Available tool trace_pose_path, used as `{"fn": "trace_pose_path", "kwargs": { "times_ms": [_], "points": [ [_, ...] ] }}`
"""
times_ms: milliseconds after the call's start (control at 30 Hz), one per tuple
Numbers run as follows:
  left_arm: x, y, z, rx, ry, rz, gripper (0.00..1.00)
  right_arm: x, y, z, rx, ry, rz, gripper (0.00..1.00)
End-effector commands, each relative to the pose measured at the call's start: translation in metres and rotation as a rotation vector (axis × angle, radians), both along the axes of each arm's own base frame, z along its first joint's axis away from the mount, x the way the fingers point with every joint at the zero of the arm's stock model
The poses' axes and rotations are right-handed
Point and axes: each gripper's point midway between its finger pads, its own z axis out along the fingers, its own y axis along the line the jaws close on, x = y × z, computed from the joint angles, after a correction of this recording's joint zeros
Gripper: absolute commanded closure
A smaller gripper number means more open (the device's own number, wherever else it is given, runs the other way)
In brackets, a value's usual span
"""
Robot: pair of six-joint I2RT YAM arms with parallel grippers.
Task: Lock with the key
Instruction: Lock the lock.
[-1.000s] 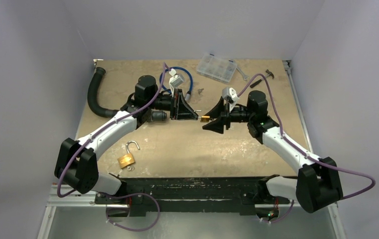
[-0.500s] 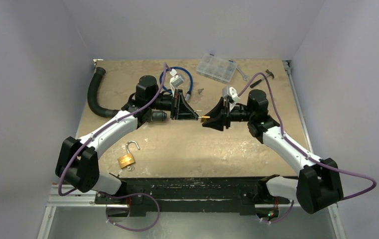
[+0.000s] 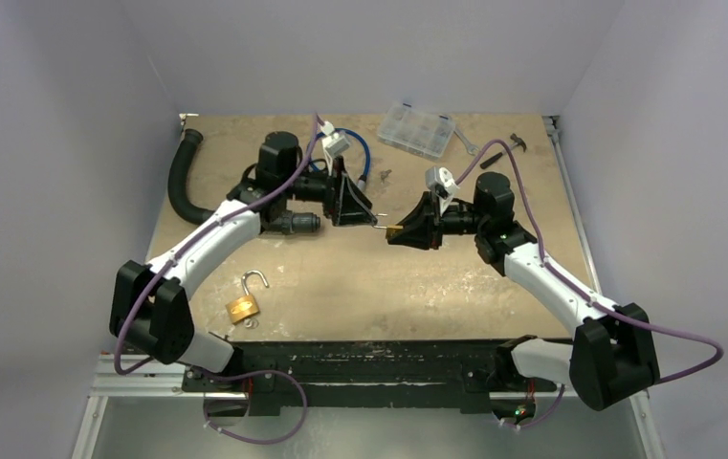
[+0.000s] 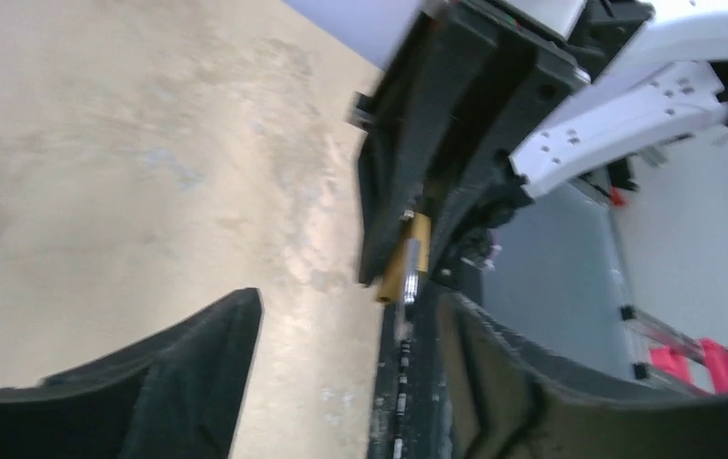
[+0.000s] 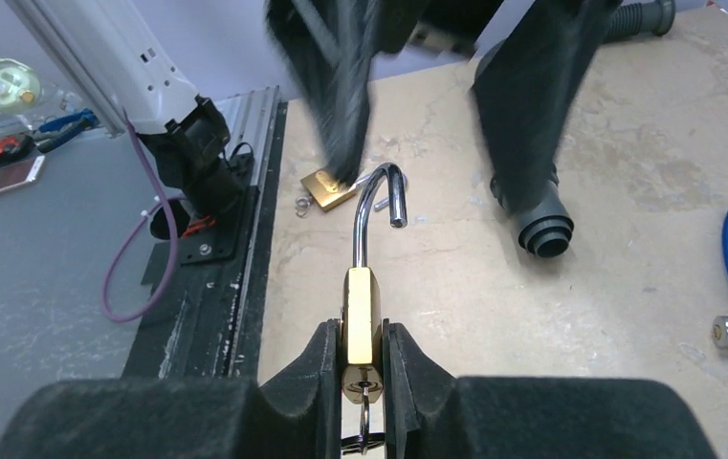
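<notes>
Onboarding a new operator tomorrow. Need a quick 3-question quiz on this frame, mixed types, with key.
1. Which one holds the brass padlock? A) left gripper B) right gripper C) neither
2. True or false: the held padlock's shackle is closed.
3. Fill in: the left gripper's jaws are ___, with nothing between them.

Key: 1 B. 2 False: it is swung open. 3 open.
</notes>
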Motion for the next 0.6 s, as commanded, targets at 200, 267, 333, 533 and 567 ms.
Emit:
{"fn": "trace_pose_path", "kwargs": {
  "times_ms": [200, 267, 333, 533, 567],
  "points": [
    [0.052, 0.05, 0.04, 0.045, -0.253, 0.262, 0.04, -0.008, 0.004, 0.02, 0.035, 0.018, 0.052, 1.0],
    [0.046, 0.045, 0.04, 0.045, -0.252, 0.24, 0.04, -0.009, 0.004, 0.019, 0.036, 0.026, 0.057, 1.0],
    [0.04, 0.039, 0.04, 0.04, -0.245, 0.216, 0.05, -0.008, 0.004, 0.018, 0.036, 0.025, 0.057, 1.0],
    [0.018, 0.011, 0.023, 0.049, -0.207, 0.119, 0.05, -0.011, 0.006, 0.018, 0.036, 0.023, 0.075, 1.0],
    [0.017, 0.008, 0.016, 0.062, -0.195, 0.108, 0.06, -0.012, 0.007, 0.019, 0.037, 0.022, 0.078, 1.0]
  ]
}}
